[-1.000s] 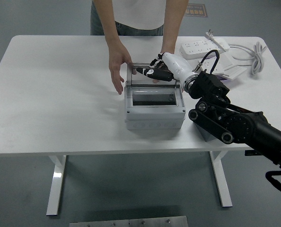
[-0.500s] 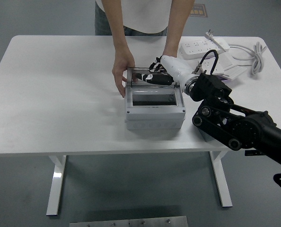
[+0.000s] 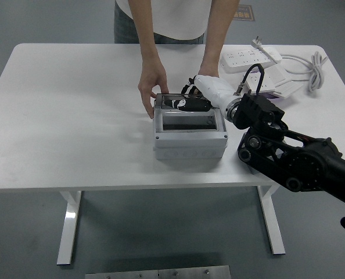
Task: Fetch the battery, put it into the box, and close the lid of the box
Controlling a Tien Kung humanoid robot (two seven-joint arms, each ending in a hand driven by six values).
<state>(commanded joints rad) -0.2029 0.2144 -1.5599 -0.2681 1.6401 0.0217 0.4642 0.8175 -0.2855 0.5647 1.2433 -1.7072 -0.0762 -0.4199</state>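
A grey plastic box (image 3: pixel 190 142) stands at the table's middle, with a dark opening in its top face. Its smoky clear lid (image 3: pixel 171 100) is hinged at the back and leans low over the box. My right hand (image 3: pixel 187 104), white at the back with black fingers, lies stretched flat on the lid, holding nothing. A person's hand (image 3: pixel 149 87) rests on the box's back left corner. Their other hand (image 3: pixel 207 70) is behind my wrist. I see no battery; the box's inside is too dark to make out.
A white power strip (image 3: pixel 251 56) and a coiled white cable (image 3: pixel 312 67) lie at the back right, with a flat white item (image 3: pixel 280 88) beside my forearm. The person stands against the far edge. The table (image 3: pixel 68 116) shows bare white surface left of the box.
My right hand has pressed the lid down from nearly upright to low over the box. The person's hand shifted from beside the lid onto the box's back left corner.
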